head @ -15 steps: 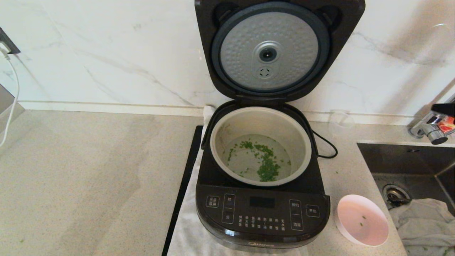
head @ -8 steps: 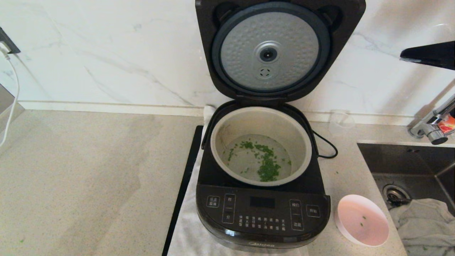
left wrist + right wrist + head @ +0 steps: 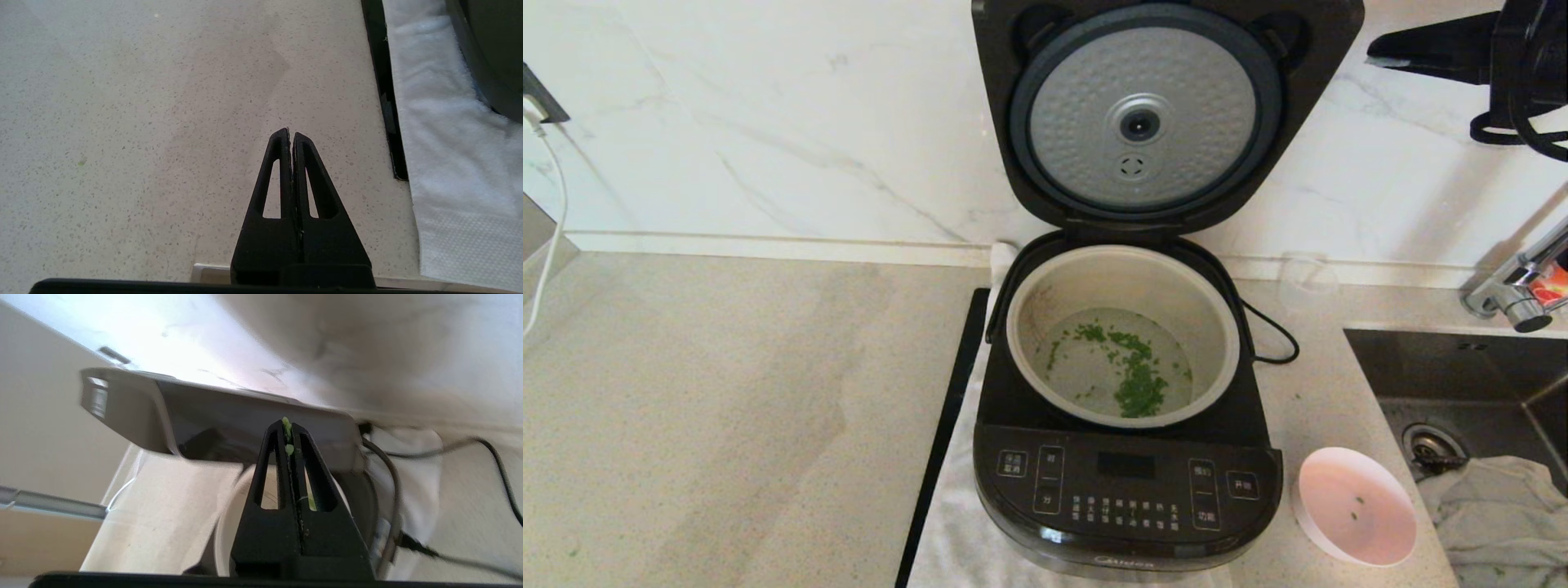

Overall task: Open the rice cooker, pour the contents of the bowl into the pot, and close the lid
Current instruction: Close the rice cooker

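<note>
The black rice cooker (image 3: 1125, 490) stands with its lid (image 3: 1143, 114) raised upright, silver dimpled underside facing me. Green chopped bits (image 3: 1135, 384) lie in clear liquid at the bottom of the pale pot (image 3: 1017, 327). On the counter, right of the cooker, sits the pinkish-white bowl (image 3: 1356, 506), holding only two green specks. My right gripper (image 3: 1376, 53) is shut, high up and just right of the lid's upper corner. In the right wrist view it (image 3: 288, 426) points at the lid's edge (image 3: 229, 416), green bits stuck between its tips. My left gripper (image 3: 290, 134) is shut over bare counter, left of the cooker.
A steel sink (image 3: 1462, 384) with a crumpled cloth (image 3: 1494, 506) and a tap (image 3: 1519, 294) is at the right. A clear glass cup (image 3: 1305, 282) stands behind the cooker's right side. A white towel (image 3: 956, 531) lies under the cooker beside a black strip (image 3: 943, 433).
My right gripper has risen from near the tap at the right edge and moved left, up to the lid's upper right corner. Cooker, pot and bowl have not moved.
</note>
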`<state>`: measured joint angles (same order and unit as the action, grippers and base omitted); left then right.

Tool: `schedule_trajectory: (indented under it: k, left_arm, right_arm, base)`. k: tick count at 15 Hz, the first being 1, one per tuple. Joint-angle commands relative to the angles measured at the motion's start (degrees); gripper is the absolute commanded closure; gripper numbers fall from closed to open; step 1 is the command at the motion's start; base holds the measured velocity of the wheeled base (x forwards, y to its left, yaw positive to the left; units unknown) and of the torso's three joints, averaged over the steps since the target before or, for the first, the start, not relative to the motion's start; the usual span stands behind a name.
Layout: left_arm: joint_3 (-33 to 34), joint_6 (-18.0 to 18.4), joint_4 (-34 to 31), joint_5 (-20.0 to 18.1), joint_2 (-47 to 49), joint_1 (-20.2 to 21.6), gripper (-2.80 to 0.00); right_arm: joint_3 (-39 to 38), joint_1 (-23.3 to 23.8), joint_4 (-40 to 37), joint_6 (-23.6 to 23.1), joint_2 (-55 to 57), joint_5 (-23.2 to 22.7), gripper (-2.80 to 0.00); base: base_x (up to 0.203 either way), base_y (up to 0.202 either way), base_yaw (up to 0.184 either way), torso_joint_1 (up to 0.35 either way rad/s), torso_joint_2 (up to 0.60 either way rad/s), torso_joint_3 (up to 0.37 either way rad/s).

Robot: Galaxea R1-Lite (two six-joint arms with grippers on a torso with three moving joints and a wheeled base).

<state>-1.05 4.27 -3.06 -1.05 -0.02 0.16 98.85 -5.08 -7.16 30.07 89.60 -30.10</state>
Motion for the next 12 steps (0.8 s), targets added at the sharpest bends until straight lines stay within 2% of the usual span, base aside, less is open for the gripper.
schedule_trajectory:
  k: [1, 5, 7, 12]
  left_arm:
    - [-0.01, 0.04, -0.02, 0.00, -0.06, 0.02, 0.00]
    - [-0.01, 0.04, -0.02, 0.00, -0.06, 0.02, 0.00]
    - [-0.01, 0.04, -0.02, 0.00, -0.06, 0.02, 0.00]
    - [-0.01, 0.04, -0.02, 0.00, -0.06, 0.02, 0.00]
  right_arm:
    - [4.15, -0.58, -0.08, 0.16, 3.97, -0.98, 0.00]
    - [7.51, -1.19, 0.17, 0.09, 8.08, -1.19, 0.00]
    - [8.60, -1.17, 2.82, 0.16, 10.22, -1.23, 0.00]
    - [11.77, -1.19, 5.48, 0.07, 12.68, -3.94, 0.00]
  base:
    - [0.000, 0.000, 0.000, 0.000, 0.00, 0.000]
    - [0.000, 0.000, 0.000, 0.000, 0.00, 0.000]
    - [0.000, 0.000, 0.000, 0.000, 0.00, 0.000]
    - [0.000, 0.000, 0.000, 0.000, 0.00, 0.000]
